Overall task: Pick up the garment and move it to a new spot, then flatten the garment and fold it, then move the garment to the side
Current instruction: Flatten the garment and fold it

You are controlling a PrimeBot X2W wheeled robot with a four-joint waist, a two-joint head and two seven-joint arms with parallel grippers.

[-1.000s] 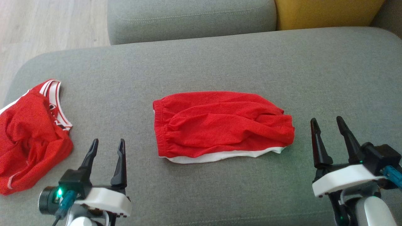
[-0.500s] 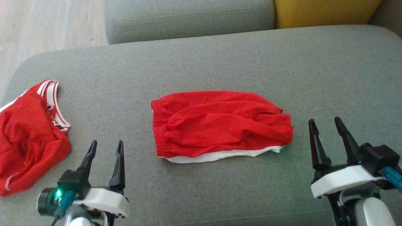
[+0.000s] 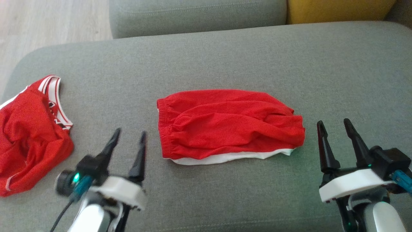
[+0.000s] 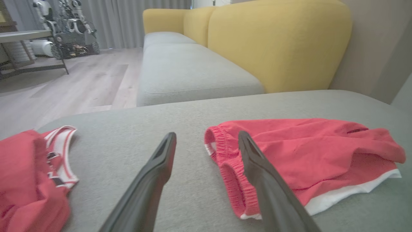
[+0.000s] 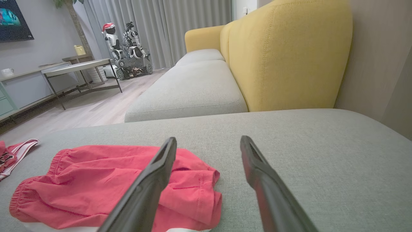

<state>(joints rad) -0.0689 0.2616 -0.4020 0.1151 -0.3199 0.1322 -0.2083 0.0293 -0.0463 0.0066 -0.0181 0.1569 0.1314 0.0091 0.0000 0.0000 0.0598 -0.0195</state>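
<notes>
Shorts (image 3: 230, 124) lie at the centre of the grey cushion (image 3: 225, 58) in the head view. They look folded over, red layers stacked, with a white lining (image 3: 225, 158) peeking out along the 6 o'clock edge. The gathered waistband (image 3: 164, 129) is at their 9 o'clock end. A second red garment, a jersey (image 3: 30, 135), sits crumpled at 9 o'clock, well apart from them.

The left gripper (image 3: 130, 132) is at 7 o'clock, fingers spread and holding nothing, tips near the waistband. It is blurred, and in its wrist view one finger overlaps the elastic, so I cannot tell if it touches. The right gripper (image 3: 333, 121) is at 4 o'clock, also spread and empty, just beside the hem end.

With the fold apparently made, the side move seems to be what remains, and the fold is what stands to be lost.

- **Shallow pinch:** it would catch only the top layer, and the layers under it would fall open on lifting.
- **Uneven lift:** if one end rises before the other, the stack would skew or slide.
- **Dragging:** the cushion's weave would likely hold back the bottom layer and bunch it.
- **Finger under the elastic:** it could snag there and pull the waistband out of line.
- **Going toward 9 o'clock:** the shorts could land on the jersey.
</notes>
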